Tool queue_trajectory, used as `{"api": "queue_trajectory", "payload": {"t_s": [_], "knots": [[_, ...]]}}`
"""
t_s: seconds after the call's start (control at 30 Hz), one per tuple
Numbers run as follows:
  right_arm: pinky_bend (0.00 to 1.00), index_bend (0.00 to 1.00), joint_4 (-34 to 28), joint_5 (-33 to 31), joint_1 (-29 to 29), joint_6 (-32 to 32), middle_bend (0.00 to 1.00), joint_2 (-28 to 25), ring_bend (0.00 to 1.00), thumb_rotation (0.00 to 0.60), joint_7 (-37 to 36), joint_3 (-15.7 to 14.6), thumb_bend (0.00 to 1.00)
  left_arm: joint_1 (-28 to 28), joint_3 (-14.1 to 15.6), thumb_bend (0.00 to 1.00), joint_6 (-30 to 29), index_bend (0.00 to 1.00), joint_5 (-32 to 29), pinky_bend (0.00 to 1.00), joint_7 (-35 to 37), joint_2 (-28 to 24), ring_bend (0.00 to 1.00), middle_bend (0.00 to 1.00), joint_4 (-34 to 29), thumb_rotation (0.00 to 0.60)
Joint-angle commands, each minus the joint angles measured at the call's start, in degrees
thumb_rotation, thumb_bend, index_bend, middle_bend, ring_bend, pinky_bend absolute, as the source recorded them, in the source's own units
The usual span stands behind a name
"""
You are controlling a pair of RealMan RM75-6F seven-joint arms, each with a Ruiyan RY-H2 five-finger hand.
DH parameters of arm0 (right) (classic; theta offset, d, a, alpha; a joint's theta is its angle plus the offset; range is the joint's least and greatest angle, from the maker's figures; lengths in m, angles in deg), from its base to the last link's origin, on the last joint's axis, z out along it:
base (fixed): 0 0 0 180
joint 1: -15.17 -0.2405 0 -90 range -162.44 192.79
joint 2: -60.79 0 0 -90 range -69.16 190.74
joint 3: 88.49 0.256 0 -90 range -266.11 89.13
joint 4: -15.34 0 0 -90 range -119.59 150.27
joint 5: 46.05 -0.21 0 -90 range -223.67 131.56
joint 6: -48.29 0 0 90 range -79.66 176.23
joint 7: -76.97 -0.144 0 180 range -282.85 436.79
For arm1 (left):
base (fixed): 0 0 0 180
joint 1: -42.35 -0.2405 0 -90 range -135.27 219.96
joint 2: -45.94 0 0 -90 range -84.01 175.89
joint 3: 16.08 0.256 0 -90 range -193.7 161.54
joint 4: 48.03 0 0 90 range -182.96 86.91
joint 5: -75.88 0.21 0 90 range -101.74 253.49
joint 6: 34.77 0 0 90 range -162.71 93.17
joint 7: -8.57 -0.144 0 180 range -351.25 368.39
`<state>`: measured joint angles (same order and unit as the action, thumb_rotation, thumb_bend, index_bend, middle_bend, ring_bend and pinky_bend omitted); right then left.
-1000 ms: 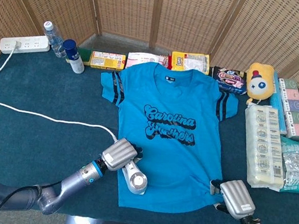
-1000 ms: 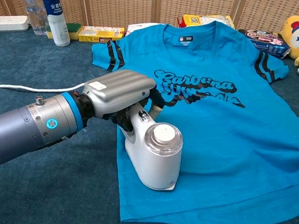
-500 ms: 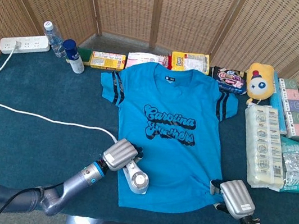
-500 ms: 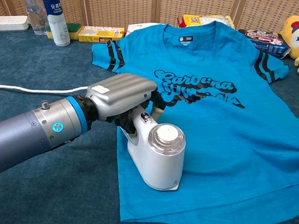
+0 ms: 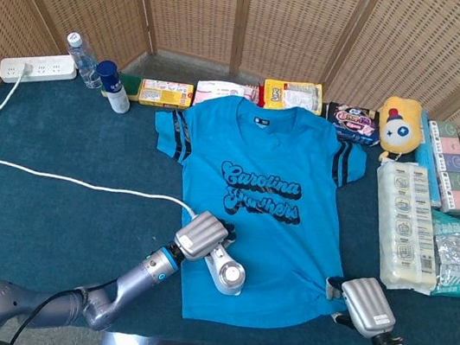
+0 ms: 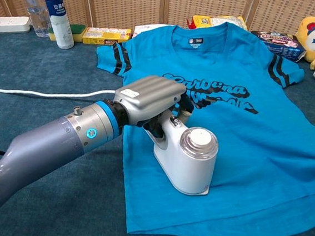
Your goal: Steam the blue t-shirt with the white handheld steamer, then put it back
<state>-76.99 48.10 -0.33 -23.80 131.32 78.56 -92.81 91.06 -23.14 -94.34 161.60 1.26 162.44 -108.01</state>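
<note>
The blue t-shirt lies flat on the dark green table, its black print facing up. My left hand grips the handle of the white handheld steamer, which rests on the shirt's lower left part. Its white cord runs left across the table to the power strip. My right hand sits at the shirt's lower right hem, pinching the fabric edge; it shows in the head view only.
Along the back edge stand a water bottle, a blue-capped bottle and several snack packs. A yellow plush toy and packaged goods fill the right side. Wicker screens enclose the table.
My left hand has slid the steamer to the right across the shirt's lower part, dragging the cord along. My right hand has barely moved.
</note>
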Motion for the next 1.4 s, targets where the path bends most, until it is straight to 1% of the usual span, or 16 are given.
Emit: {"api": "queue_trajectory", "payload": {"t_s": [0.03, 0.33, 0.5, 0.67, 0.87, 1.07, 1.13, 1.27, 1.33, 1.4], "knots": [[0.73, 0.68, 0.0, 0.0, 0.0, 0.0, 0.63, 0.0, 0.62, 0.6, -0.1, 0.0, 0.48, -0.2, 0.5, 0.37, -0.2, 0.76, 0.5, 0.77, 0.3, -0.2, 0.66, 0.73, -0.1, 0.6], [0.73, 0.68, 0.1, 0.2, -0.3, 0.3, 0.63, 0.4, 0.62, 0.6, -0.2, 0.2, 0.48, -1.8, 3.5, 0.37, -2.0, 0.76, 3.1, 0.77, 1.2, -3.7, 0.66, 0.73, -2.3, 0.6], [0.73, 0.68, 0.1, 0.1, -0.7, 0.8, 0.63, 1.1, 0.62, 0.6, 0.3, 0.5, 0.48, -4.0, 4.3, 0.37, -4.9, 0.76, 3.9, 0.77, 2.5, -8.9, 0.66, 0.73, -6.3, 0.6], [0.73, 0.68, 0.1, -0.3, -0.8, 1.1, 0.63, 1.3, 0.62, 0.6, 0.6, 0.7, 0.48, -6.3, 3.0, 0.37, -6.9, 0.76, 1.9, 0.77, 3.4, -13.1, 0.66, 0.73, -9.7, 0.6], [0.73, 0.68, 0.4, -1.2, -1.0, 1.5, 0.63, 1.5, 0.62, 0.6, 0.8, 1.0, 0.48, -8.8, 0.7, 0.37, -7.9, 0.76, -1.9, 0.77, 4.1, -17.8, 0.66, 0.73, -11.0, 0.6], [0.73, 0.68, 0.8, -2.0, -0.9, 1.9, 0.63, 1.6, 0.62, 0.6, 1.1, 1.2, 0.48, -10.0, -1.2, 0.37, -7.1, 0.76, -5.4, 0.77, 4.7, -19.9, 0.66, 0.73, -8.6, 0.6], [0.73, 0.68, 0.9, -2.4, -1.0, 2.2, 0.63, 1.6, 0.62, 0.6, 1.5, 1.2, 0.48, -10.2, -2.3, 0.37, -5.9, 0.76, -7.7, 0.77, 5.0, -20.1, 0.66, 0.73, -5.5, 0.6], [0.72, 0.67, 0.9, -3.0, -1.0, 2.8, 0.63, 1.6, 0.61, 0.6, 2.1, 1.2, 0.48, -9.9, -3.1, 0.36, -3.8, 0.76, -9.4, 0.77, 6.5, -19.3, 0.66, 0.73, -1.1, 0.6], [0.71, 0.65, 0.8, -3.5, -1.0, 3.0, 0.62, 1.4, 0.61, 0.6, 2.7, 1.2, 0.47, -9.5, -3.5, 0.36, -2.9, 0.76, -10.0, 0.77, 7.0, -18.3, 0.66, 0.73, 1.7, 0.6], [0.68, 0.6, 0.8, -3.8, -0.9, 3.0, 0.6, 1.4, 0.59, 0.6, 3.2, 1.2, 0.47, -9.3, -3.9, 0.36, -2.2, 0.76, -10.4, 0.77, 7.9, -17.5, 0.66, 0.73, 3.4, 0.6]]}}
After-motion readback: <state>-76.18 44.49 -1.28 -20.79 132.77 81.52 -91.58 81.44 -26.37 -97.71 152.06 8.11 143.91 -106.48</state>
